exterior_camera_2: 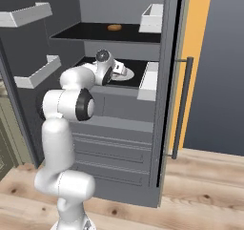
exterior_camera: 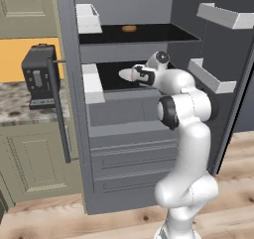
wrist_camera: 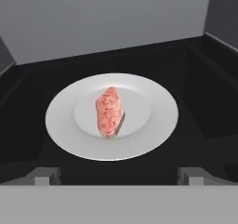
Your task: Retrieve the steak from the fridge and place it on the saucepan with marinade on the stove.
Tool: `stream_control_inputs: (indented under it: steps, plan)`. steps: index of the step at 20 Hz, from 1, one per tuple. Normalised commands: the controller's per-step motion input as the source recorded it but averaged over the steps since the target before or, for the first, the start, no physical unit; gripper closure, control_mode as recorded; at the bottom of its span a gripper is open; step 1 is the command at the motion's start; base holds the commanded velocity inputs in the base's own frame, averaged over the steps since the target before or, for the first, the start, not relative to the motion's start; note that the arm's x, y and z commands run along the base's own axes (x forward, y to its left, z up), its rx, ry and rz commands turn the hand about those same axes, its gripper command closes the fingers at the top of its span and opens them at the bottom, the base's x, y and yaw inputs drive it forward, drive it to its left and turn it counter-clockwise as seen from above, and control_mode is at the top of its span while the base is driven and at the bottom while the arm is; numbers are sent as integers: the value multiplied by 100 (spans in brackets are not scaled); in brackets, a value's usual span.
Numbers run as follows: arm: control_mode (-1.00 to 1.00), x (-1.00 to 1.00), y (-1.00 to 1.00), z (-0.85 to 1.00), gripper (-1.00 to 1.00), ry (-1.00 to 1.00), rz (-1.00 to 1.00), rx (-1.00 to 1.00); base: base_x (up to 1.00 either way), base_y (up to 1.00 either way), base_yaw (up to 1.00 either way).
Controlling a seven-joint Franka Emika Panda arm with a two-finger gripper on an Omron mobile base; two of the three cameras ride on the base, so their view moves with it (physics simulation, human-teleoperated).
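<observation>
Tool [wrist_camera: 119, 175] fingertips [wrist_camera: 42, 175] spread wide, nothing between them — poised at front edge of dark fridge [exterior_camera: 124, 134] shelf [wrist_camera: 195, 79]. Steak [wrist_camera: 109, 111] lies mid white plate [wrist_camera: 153, 125], bare rim all round; shelf walls close at both sides, back wall well behind.

Just ahead of the claw [wrist_camera: 114, 174], the steak [wrist_camera: 109, 111] looks rough and grainy, a pinkish-red with a moist look. The plate [wrist_camera: 153, 125] beneath it is smooth, matt white, like glazed ceramic. The shelf [wrist_camera: 195, 79] under the plate is flat, dark and dull. Around the claw, the fridge [exterior_camera: 124, 153] has a smooth, matt grey finish like painted metal, and its door bins [exterior_camera: 92, 84] beside the claw look like plain white plastic. Far below the claw, the floor [exterior_camera_2: 200, 195] is pale wood with knots and visible grain.
</observation>
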Motion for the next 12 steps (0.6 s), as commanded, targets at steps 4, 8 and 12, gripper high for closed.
stream_control_inputs:
  steps: [4, 8, 12]
  plan:
    - [-100, 52, 0, -24, -100, 0, 4, 0, 0, 0, 0]
    - [-100, 56, 1, -23, -100, 0, 3, 0, 0, 0, 0]
    - [-100, 63, 6, -18, -100, 0, 2, 0, 0, 0, 0]
